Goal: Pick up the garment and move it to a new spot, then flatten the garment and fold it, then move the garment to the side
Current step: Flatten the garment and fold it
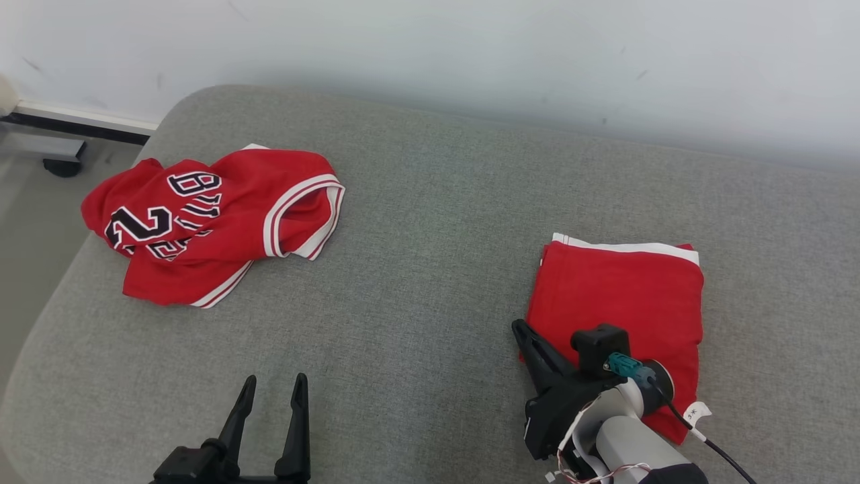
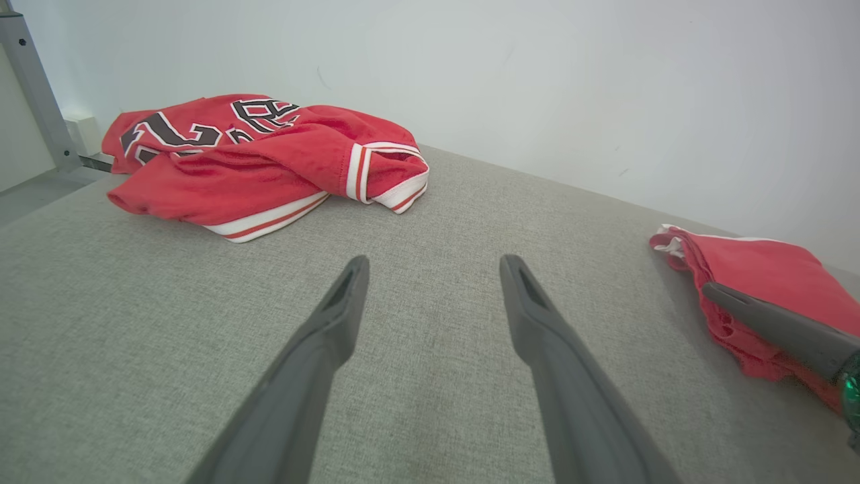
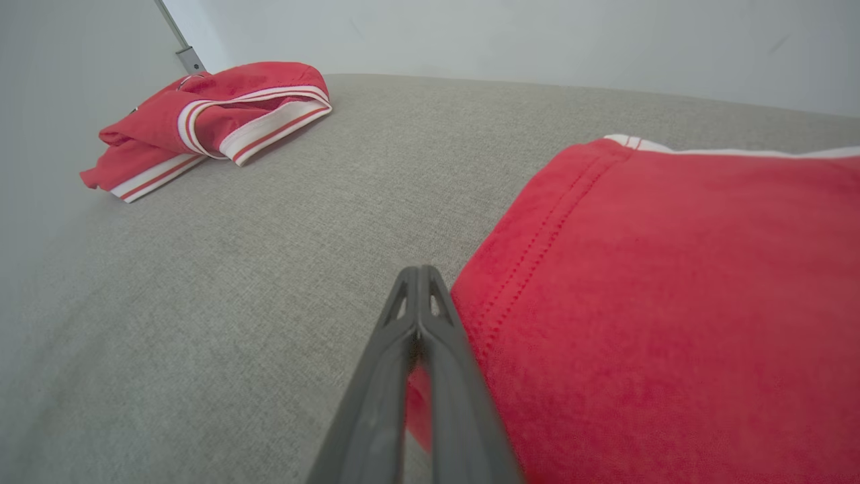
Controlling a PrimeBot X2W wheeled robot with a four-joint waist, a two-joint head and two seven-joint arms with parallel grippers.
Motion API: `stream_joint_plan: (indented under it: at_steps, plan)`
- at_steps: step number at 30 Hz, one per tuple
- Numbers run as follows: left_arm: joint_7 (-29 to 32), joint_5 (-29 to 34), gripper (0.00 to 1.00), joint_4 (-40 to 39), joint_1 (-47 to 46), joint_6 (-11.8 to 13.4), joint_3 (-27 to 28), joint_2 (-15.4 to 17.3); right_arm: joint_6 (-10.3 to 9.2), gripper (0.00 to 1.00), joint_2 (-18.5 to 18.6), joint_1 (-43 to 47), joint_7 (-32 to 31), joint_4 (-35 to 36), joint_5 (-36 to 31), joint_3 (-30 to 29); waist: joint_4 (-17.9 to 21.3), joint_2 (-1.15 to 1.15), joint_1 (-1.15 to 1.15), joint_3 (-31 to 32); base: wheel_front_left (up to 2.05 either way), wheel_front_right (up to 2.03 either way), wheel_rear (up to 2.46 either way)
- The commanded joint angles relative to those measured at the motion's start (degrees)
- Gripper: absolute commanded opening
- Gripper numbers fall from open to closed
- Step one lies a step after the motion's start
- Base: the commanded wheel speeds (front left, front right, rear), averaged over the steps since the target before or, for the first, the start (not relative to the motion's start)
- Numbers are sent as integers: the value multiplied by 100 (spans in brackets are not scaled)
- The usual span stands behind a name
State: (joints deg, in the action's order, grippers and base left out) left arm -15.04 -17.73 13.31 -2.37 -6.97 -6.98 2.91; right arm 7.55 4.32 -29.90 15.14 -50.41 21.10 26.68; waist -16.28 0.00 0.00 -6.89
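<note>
Red folded garment (image 1: 615, 296), R end effector (image 1: 519, 327) pressed together at its edge; L end effector (image 1: 275, 380) spread over grey cushion (image 1: 430, 269).

- The crumpled red jersey (image 1: 208, 222) bears a large black numeral "2" (image 1: 138, 225) edged in white.
- Beside it run black letters (image 1: 195, 185), creased; a "B" can be made out, the rest not.
- The white tag (image 1: 695, 411) on the right arm's black cable carries marks too small to read.
</note>
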Motion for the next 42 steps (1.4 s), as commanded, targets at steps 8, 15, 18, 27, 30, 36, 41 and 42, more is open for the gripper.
stream_joint_plan:
  at_steps: [8,15,18,27,30,36,41,42]
  plan:
    - [-8,91,100,-12,87,38,94,-4,-9,0,49,228,8,783,264,-214,253,0,0,183,0,0,0]
    - [-8,240,100,-38,256,82,302,-3,-9,0,414,768,8,1842,65,-820,670,0,0,418,0,0,0]
    - [-8,346,100,-88,320,82,393,-4,-9,0,595,1193,9,2377,-35,-1338,927,0,0,483,0,0,0]
    - [-8,626,100,-166,499,131,603,-5,-9,0,475,2258,8,3231,-321,-2337,1438,0,0,657,0,0,0]
    - [-8,673,100,-186,552,125,679,-3,-9,0,414,2564,9,3424,-381,-2444,1602,0,0,690,0,0,0]
    - [-7,688,100,-187,622,111,769,-3,-9,0,294,2975,8,3716,-528,-2486,1773,0,0,754,0,0,0]
    - [-7,761,100,-209,678,80,753,-4,-9,100,147,3240,8,3888,-646,-2567,1769,0,0,797,0,0,0]
    - [-7,768,100,-220,697,80,750,-3,-9,100,114,3277,8,3905,-660,-2582,1762,0,0,808,0,0,0]
